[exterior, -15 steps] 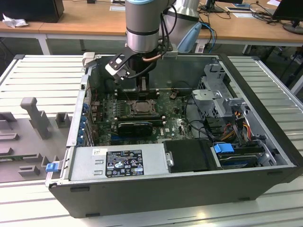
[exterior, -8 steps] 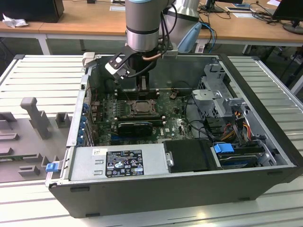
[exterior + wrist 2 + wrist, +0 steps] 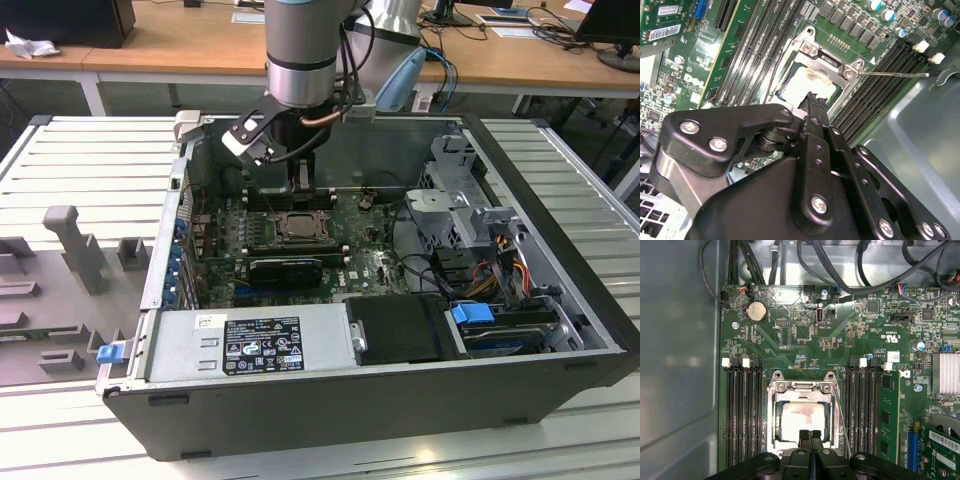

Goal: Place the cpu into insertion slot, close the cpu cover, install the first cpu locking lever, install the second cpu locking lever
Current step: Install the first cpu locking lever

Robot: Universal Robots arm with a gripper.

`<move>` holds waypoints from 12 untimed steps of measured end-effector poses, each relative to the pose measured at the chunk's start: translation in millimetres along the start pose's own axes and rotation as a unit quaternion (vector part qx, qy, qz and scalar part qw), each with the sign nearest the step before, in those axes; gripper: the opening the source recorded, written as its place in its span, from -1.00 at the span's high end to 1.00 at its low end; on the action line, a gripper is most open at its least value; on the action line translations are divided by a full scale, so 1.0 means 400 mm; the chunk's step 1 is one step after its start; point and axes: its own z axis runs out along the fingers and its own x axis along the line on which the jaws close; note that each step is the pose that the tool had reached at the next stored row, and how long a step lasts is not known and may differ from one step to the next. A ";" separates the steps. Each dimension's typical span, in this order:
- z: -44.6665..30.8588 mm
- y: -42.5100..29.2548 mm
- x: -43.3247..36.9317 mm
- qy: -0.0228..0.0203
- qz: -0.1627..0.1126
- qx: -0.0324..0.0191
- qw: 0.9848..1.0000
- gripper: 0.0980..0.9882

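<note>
Unreadable print on power supply label (image 3: pixel 262 345)

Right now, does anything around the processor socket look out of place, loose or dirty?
Two things. A thin locking lever juts sideways from the corner of the cpu cover, across the memory slots, and is not hooked down. The cpu carries pale, brownish smears on its top face.

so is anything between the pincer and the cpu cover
Nothing visible stands between them. In the first wrist view the shut pincer sits right at the edge of the cpu cover, which lies flat around the cpu. The memory slots flank it, off to the sides.
</note>
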 end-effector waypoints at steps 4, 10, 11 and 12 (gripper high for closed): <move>-0.007 0.000 0.000 0.000 0.000 0.000 1.000 0.98; -0.037 0.001 0.001 0.000 0.000 0.000 1.000 0.98; -0.046 0.001 0.001 0.000 0.000 0.000 1.000 0.98; -0.053 0.002 0.001 0.000 0.000 0.000 1.000 0.98</move>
